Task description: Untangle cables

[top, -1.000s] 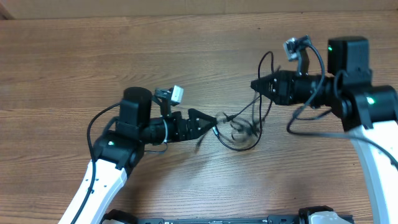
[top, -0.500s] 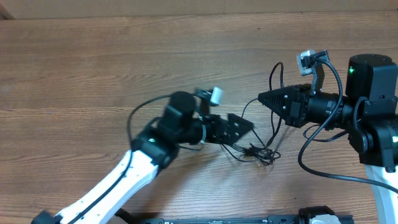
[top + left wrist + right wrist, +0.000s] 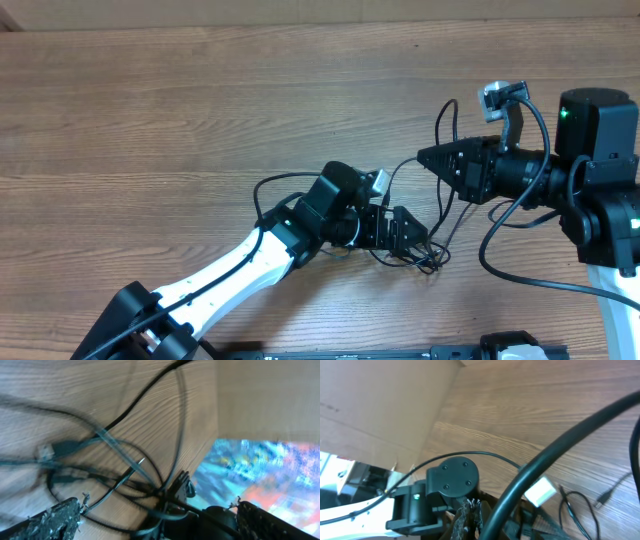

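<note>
Black cables [image 3: 428, 252] lie knotted just ahead of your wide-open, empty left gripper [image 3: 410, 230]; close on one strand, pulling away from the right gripper [image 3: 420, 158], apparently clamped on another.

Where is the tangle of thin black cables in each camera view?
Overhead: cables low, right of centre, beside the left hand.
Left wrist: cables across left and centre.
Right wrist: cables at bottom right.
Shared landmark: the wooden table under them.
</note>
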